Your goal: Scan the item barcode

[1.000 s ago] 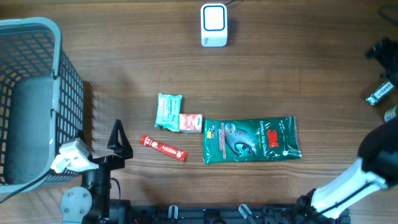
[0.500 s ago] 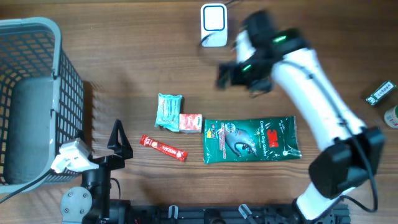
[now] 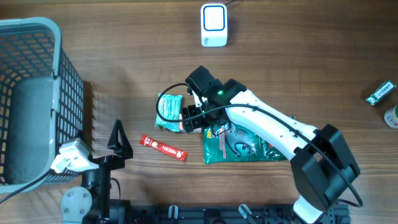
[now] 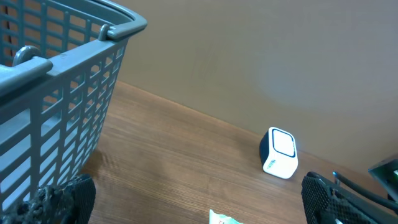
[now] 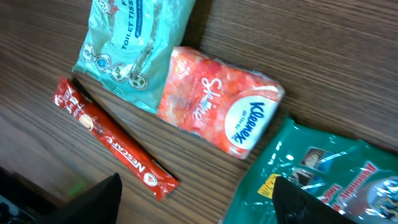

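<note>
Four items lie mid-table: a teal tissue pack [image 3: 166, 109], an orange Kleenex pack [image 3: 185, 123], a red Nescafe stick [image 3: 163, 148] and a green 3M glove pack [image 3: 252, 148]. The white scanner [image 3: 213, 25] stands at the far edge. My right gripper [image 3: 196, 118] hovers over the Kleenex pack [image 5: 217, 109] and the glove pack's corner [image 5: 323, 180]. In its wrist view the right gripper [image 5: 199, 205] is open, with the Kleenex pack between the fingers. My left gripper [image 3: 118, 140] is open near the front edge. It faces the scanner [image 4: 280, 152].
A grey basket [image 3: 59, 68] fills the left side and looms at the left of the left wrist view [image 4: 62, 93]. A small green-and-white item [image 3: 379, 92] and a round object [image 3: 392, 117] sit at the right edge. Bare wood separates the packs from the scanner.
My right arm has swung in from the right edge, passed near the scanner, and come down over the small packs in the middle. The left arm has not moved.
</note>
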You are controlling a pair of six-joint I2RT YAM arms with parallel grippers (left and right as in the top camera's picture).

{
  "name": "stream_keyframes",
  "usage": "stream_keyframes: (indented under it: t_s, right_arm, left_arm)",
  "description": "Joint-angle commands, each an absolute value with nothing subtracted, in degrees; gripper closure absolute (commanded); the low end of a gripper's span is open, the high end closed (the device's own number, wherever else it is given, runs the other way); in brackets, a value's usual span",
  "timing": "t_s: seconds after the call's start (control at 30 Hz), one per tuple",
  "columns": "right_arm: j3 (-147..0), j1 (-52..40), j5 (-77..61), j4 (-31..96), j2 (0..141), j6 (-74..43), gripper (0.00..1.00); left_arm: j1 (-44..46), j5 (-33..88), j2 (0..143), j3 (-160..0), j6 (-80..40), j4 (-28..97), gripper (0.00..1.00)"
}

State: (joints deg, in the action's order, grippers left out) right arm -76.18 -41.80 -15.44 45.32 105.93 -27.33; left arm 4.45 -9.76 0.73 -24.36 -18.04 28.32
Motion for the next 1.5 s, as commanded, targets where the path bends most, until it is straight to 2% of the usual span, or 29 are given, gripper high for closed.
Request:
stream_keyframes:
  t_s: [0.0,0.03,0.13,0.2,0.27,0.37,0.43,0.47,0.63,0.67,0.7,0.77,0.8,0.87,0.97,1.0,1.1,1.17,1.2,1.47]
  right_arm:
    - [-76.0,-41.8,-17.7,44.8,110.3,-30.7,0.33]
    - [-76.0,-41.8,-17.7,44.8,111.6,-32.2,0.37]
    - [-76.0,-41.8,-17.7,43.5,116.0,-34.9,0.39]
    - [-76.0,-41.8,-17.5,42.2,118.4,-35.0,0.46]
    - [-76.0,-41.8,-17.5,41.4,119.5,-36.3,0.57]
    - [-76.1,-41.7,-16.6,41.1,119.4,-36.0,0.82]
    - [-76.2,-41.3,-16.7,41.3,119.2,-33.9,0.92]
    - [-76.2,-40.9,-16.6,41.8,118.7,-32.2,0.95]
    - [-77.5,-37.8,-8.3,46.8,111.4,-14.0,0.95]
    - [-77.6,-37.2,-5.9,47.0,109.4,-8.7,0.93]
    - [-77.6,-36.7,-2.3,47.3,107.1,-2.9,0.87]
    - [-77.6,-36.1,4.0,47.0,104.6,3.9,0.66]
    - [-77.6,-35.8,9.6,46.0,103.7,7.9,0.44]
    - [-77.6,-35.8,18.0,44.7,103.3,9.5,0.2]
    - [-77.6,-35.8,18.4,44.5,103.3,8.2,0.21]
    - [-77.6,-35.8,15.4,43.6,103.3,4.8,0.24]
    - [-77.6,-35.8,-3.6,39.0,103.3,-0.8,0.47]
    - [-77.6,-35.8,-11.0,34.4,103.3,-2.0,0.86]
    - [-77.5,-35.8,-11.1,32.5,103.5,-4.2,0.96]
    - [-77.2,-35.8,-9.9,21.8,111.3,-10.7,0.95]
  left_arm:
    - [4.7,-9.9,0.3,-24.2,-17.1,28.2,0.0]
    - [4.7,-9.9,0.3,-24.2,-17.1,28.2,0.0]
    - [4.7,-9.9,0.3,-24.2,-17.1,28.2,0.0]
    - [4.7,-9.9,0.3,-24.2,-17.1,28.2,0.0]
    - [4.7,-9.9,0.3,-24.2,-17.1,28.2,0.0]
    - [4.7,-9.9,0.3,-24.2,-17.1,28.2,0.0]
    - [4.7,-9.9,0.3,-24.2,-17.1,28.2,0.0]
    - [4.7,-9.9,0.3,-24.2,-17.1,28.2,0.0]
    - [4.7,-9.9,0.3,-24.2,-17.1,28.2,0.0]
    - [4.7,-9.9,0.3,-24.2,-17.1,28.2,0.0]
    - [4.7,-9.9,0.3,-24.2,-17.1,28.2,0.0]
    - [4.7,-9.9,0.3,-24.2,-17.1,28.2,0.0]
    - [4.7,-9.9,0.3,-24.2,-17.1,28.2,0.0]
    - [4.7,-9.9,0.3,-24.2,-17.1,28.2,0.0]
    - [4.7,-9.9,0.3,-24.2,-17.1,28.2,0.0]
    - [4.7,-9.9,0.3,-24.2,-17.1,28.2,0.0]
    - [4.7,-9.9,0.3,-24.2,-17.1,28.2,0.0]
    - [4.7,-9.9,0.3,-24.2,-17.1,28.2,0.0]
    - [4.7,-9.9,0.3,-24.2,-17.1,28.2,0.0]
    - [4.7,-9.9,0.3,-24.2,-17.1,28.2,0.0]
